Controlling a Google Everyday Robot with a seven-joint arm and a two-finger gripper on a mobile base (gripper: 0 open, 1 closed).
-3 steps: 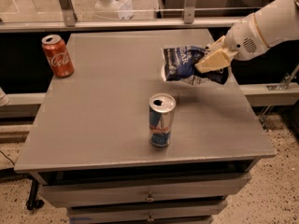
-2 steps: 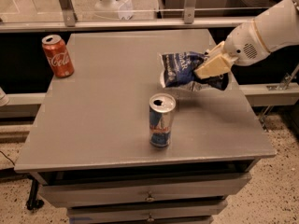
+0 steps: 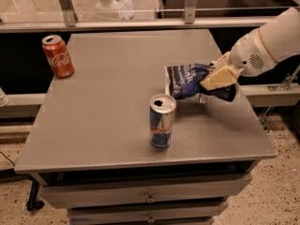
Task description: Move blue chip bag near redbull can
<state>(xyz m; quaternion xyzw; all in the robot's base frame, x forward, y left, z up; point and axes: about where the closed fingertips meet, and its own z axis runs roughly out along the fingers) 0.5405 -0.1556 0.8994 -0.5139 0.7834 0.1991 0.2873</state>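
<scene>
Jaws clamped on one end of blue chip bag (image 3: 185, 80) | gripper (image 3: 218, 78) over bench (image 3: 93, 102) | bag brought lower, nearer redbull can (image 3: 161, 122) | bag protrudes from jaws toward can

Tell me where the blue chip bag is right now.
In the camera view, the blue chip bag is over the right side of the table, held in the claw, just behind and right of the redbull can.

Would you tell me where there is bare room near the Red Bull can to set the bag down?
Bare tabletop runs from the Coca-Cola can to the redbull can, plus a strip right of that can. Crowded behind-right of it, where the gripper holds the blue chip bag.
</scene>
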